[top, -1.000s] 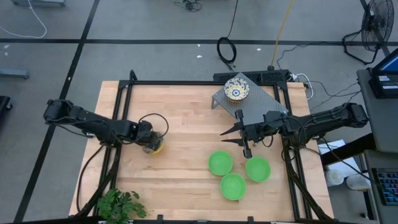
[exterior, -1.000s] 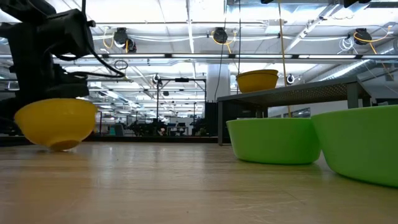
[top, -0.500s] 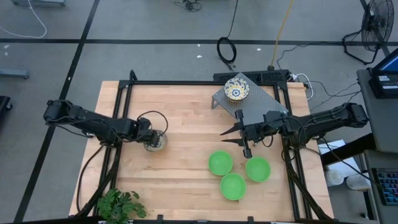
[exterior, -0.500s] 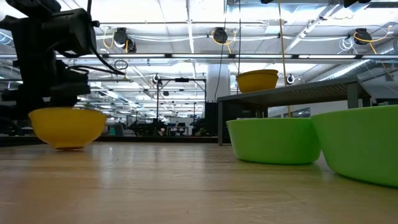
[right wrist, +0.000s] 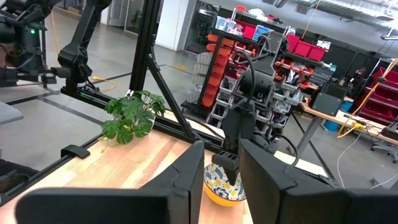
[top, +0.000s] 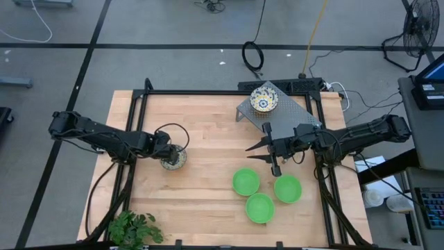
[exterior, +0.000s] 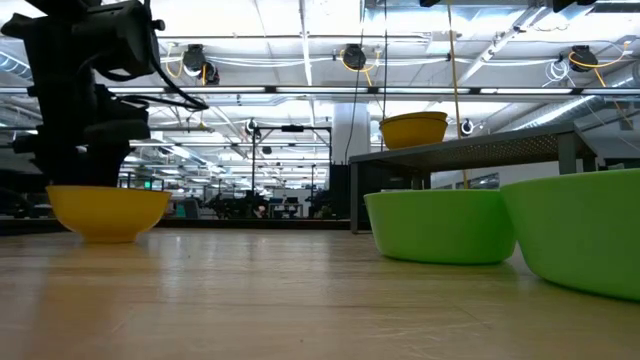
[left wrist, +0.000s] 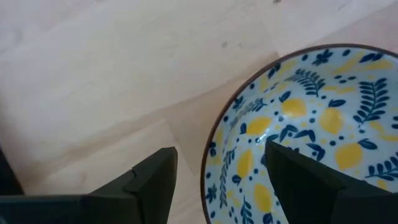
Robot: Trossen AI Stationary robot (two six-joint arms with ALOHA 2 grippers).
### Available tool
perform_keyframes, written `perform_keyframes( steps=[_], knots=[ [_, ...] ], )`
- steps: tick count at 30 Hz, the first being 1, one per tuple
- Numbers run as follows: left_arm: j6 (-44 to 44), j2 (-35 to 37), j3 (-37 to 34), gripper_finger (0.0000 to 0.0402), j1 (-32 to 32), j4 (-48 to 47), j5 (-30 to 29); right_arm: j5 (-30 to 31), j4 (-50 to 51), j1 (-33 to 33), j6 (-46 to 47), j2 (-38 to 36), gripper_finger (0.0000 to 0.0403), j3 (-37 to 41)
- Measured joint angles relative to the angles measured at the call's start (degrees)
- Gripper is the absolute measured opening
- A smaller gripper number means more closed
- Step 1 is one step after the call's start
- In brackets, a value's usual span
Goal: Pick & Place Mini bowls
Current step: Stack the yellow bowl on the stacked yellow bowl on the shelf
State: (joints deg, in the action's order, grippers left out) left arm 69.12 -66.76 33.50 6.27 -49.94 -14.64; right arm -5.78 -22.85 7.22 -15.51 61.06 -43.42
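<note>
A mini bowl (top: pixel 174 159) with a blue-and-yellow pattern inside and a yellow outside (exterior: pixel 108 211) stands upright on its base on the table's left half. My left gripper (left wrist: pixel 221 168) is open just above it. One finger (left wrist: pixel 298 180) is inside the bowl and the other (left wrist: pixel 149 183) is outside, with a gap to the rim (left wrist: pixel 208 158) on both sides. My right gripper (top: pixel 251 153) hovers open at mid-table, right of centre, holding nothing. A second patterned bowl (top: pixel 264 99) sits on the grey rack. Three green bowls (top: pixel 245 182) (top: pixel 287 188) (top: pixel 260 207) rest near the front right.
The grey perforated rack (top: pixel 284 114) stands at the far right, raised on legs (exterior: pixel 470 150). A potted plant (top: pixel 135 229) sits at the near left corner. A black frame (top: pixel 139 104) borders the table. Bare wood lies between the left bowl and the green bowls.
My left gripper has brought the patterned bowl down from a tilted, lifted pose. The bowl now sits level on its base on the table, a little further toward the right. My right arm has kept still.
</note>
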Motion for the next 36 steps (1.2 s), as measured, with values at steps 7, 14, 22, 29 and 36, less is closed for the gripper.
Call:
perform_keyframes(
  steps=[7, 14, 22, 29, 36],
  knots=[
    [-1.5, 0.0, 0.0, 0.0243, 1.4, 0.1, 0.1, 0.0, 0.0, 0.0, 0.0, 0.0, 0.0086, 0.0],
    [-6.0, 0.0, 0.0, 0.0243, 2.1, 0.8, -0.6, 0.0, 0.0, 0.0, -0.1, 0.0, 0.0086, 0.0],
    [1.1, 0.0, 0.0, 0.0243, 1.3, 4.9, 1.8, 0.0, 0.0, 0.0, -0.2, 0.0, 0.0086, 0.0],
    [-0.8, 0.0, 0.0, 0.0243, 2.2, 11.7, 4.2, 0.0, 0.0, 0.0, -0.2, 0.0, 0.0086, 0.0],
    [4.3, 0.0, 0.0, 0.0243, 2.2, 5.7, 4.4, 0.0, 0.0, 0.0, -0.2, 0.0, 0.0086, 0.0]
  ],
)
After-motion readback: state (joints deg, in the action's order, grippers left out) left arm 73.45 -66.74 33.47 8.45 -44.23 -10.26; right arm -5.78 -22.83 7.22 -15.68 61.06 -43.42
